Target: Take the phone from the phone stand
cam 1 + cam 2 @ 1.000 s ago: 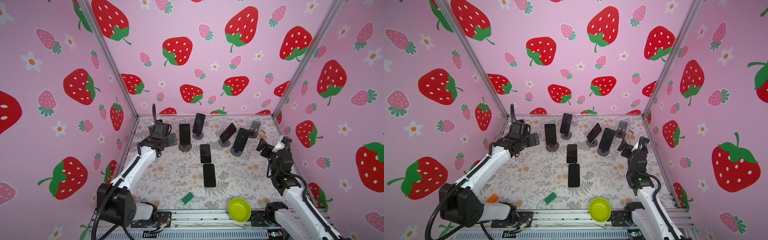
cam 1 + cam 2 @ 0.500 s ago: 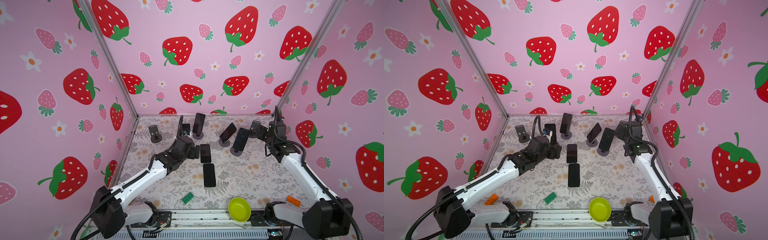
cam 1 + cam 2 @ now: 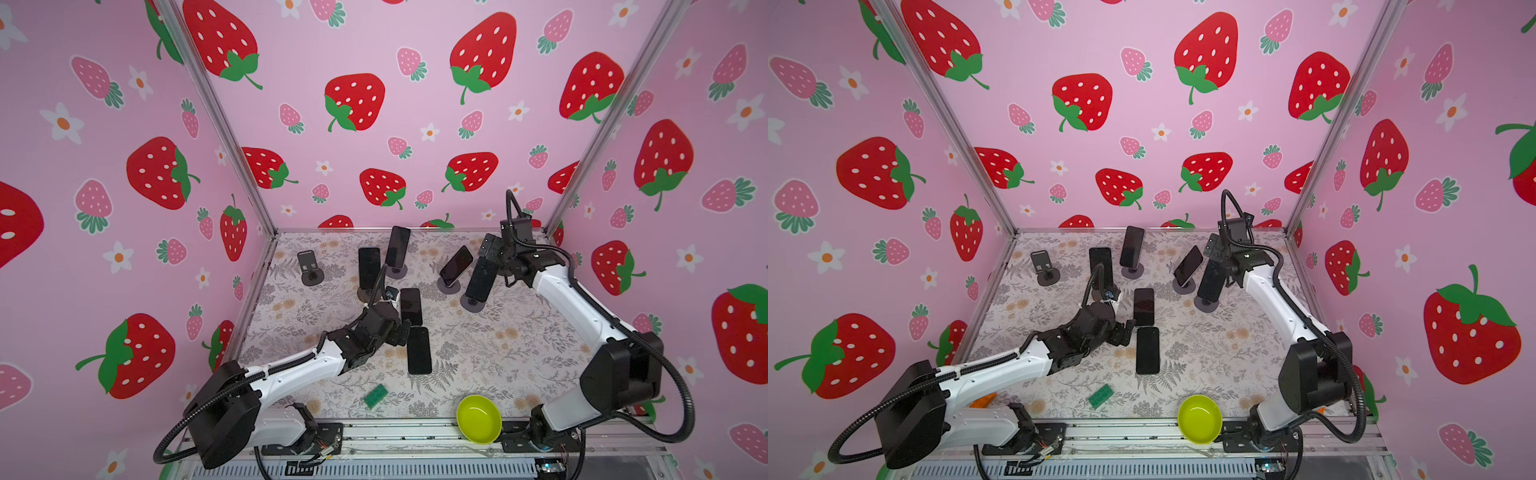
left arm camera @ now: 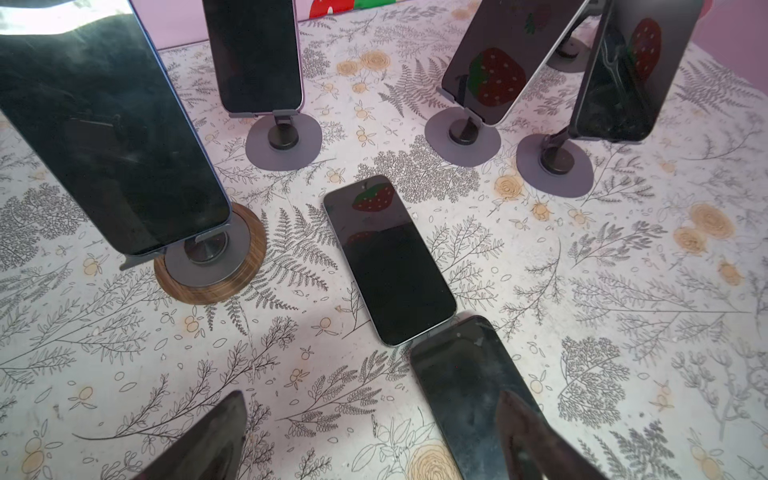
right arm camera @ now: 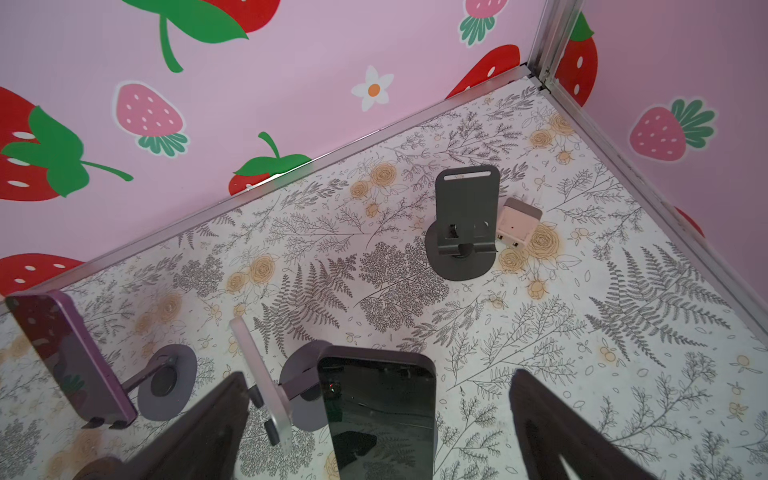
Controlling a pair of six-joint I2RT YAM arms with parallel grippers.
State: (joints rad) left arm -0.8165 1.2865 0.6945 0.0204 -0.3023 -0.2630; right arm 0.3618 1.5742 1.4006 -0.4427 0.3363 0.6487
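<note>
The phone point(image 3: 482, 275) I am after stands on its phone stand point(image 3: 472, 306) toward the rear right of the floral table point(image 3: 519, 340). Its long axis is steeply upright and tilted, with the top edge up toward my right gripper point(image 3: 491, 249), the bottom edge down by the round base, and the dark screen facing the front. My right gripper hangs just above that top edge with its fingers point(image 5: 552, 432) spread wide. In the right wrist view one finger is on each side of the phone's short edge, and I cannot tell whether either touches it. My left gripper point(image 3: 400, 332) is also spread open and holds nothing. It sits low at the middle of the table, just beside the farther flat phone point(image 3: 411, 306) and the nearer flat phone point(image 3: 419, 351), which lie end to end. A second ago my left gripper was at the rear left by the empty stand point(image 3: 309, 270), and my right arm was tucked low by the right wall. Half a second ago the left was beside the wood-ringed base point(image 4: 199, 297) and the right was out to the right of the phone. The phone itself has not moved.
</note>
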